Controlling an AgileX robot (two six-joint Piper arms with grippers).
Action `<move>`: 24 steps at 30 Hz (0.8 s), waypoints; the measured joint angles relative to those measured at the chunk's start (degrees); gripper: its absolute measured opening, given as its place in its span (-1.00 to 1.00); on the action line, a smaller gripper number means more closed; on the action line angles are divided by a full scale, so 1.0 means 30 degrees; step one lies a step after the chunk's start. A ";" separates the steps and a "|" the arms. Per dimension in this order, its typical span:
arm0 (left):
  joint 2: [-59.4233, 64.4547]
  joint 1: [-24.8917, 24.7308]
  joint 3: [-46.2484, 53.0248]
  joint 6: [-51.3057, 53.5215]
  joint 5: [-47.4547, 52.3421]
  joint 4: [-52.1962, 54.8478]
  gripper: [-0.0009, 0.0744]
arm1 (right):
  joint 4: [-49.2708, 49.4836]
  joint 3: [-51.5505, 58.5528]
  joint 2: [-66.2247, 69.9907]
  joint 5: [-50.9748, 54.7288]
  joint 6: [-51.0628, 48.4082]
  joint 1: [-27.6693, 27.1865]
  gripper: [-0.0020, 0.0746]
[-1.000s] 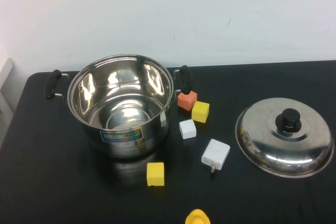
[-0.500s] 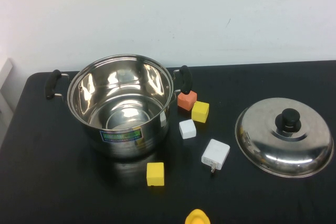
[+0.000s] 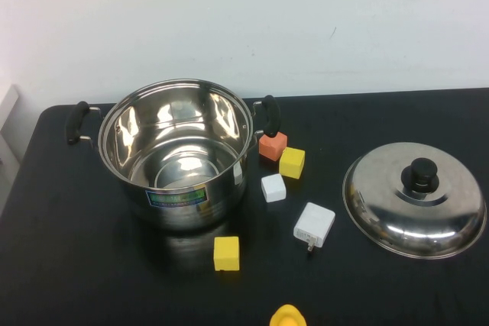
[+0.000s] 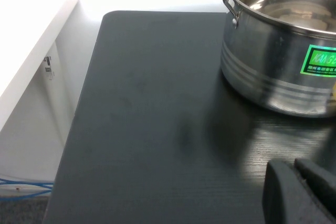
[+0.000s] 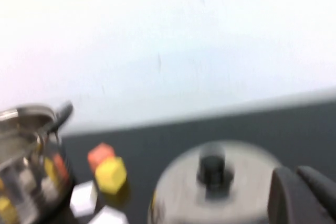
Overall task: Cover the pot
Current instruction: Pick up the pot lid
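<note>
Open pot and separate lid on a black counter, both tools at the near edge.

The pot (image 3: 176, 154) is seen left of centre in the high view, uncovered, with its label turned toward the camera. The lid (image 3: 414, 198) is laid knob-up at the right of the frame, well apart from the pot. Between them an orange block (image 3: 272, 145), a yellow block (image 3: 291, 163), a white block (image 3: 273, 187) and a white charger (image 3: 314, 224) are scattered on the counter (image 3: 61, 265); another yellow block (image 3: 226, 253) is placed just below the pot. The left tool (image 4: 302, 195) is caught only at the lower right of its wrist view, near the pot; the right tool (image 5: 304, 195) likewise at the lower right, near the lid. Whether either is released or clenched cannot be told.
</note>
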 joint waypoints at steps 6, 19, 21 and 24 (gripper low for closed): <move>0.0000 0.0000 0.0000 0.0000 0.0000 0.0000 -0.98 | 0.0029 -0.3610 0.2754 0.0816 -0.3177 0.0000 -0.95; 0.0000 0.0000 0.0000 -0.0043 0.0000 0.0000 -0.98 | -0.9691 -0.5189 1.2978 -0.8173 0.5781 0.3190 -0.05; 0.0000 0.0000 0.0000 -0.0043 0.0000 0.0000 -0.98 | -0.9795 -0.5232 1.5562 -1.1675 0.5742 0.4627 0.30; 0.0000 0.0000 0.0000 -0.0043 0.0000 0.0000 -0.98 | -0.9795 -0.5310 1.9589 -1.6934 0.5385 0.6101 0.59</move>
